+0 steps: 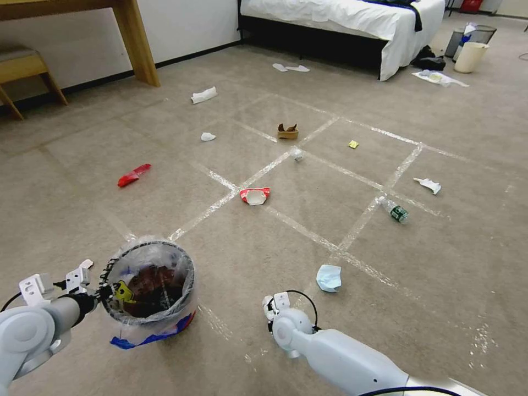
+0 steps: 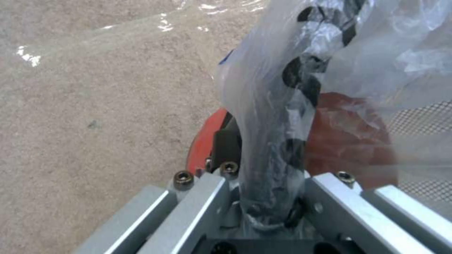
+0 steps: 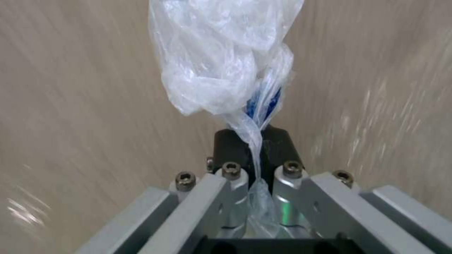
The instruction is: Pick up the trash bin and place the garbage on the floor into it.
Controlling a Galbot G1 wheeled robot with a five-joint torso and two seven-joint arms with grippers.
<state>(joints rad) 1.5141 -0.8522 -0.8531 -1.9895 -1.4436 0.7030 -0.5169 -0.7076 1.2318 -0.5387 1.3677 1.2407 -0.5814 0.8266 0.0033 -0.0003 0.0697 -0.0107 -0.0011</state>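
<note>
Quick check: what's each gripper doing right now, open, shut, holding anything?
Left gripper: shut on the rim of the trash bin.
Right gripper: shut on a crumpled plastic bag.

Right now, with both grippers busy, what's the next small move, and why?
Probably swing the right gripper left over the trash bin and release. It is shut on a crumpled plastic wad, and the left gripper clamps the bin's rim, mouth open upward.
</note>
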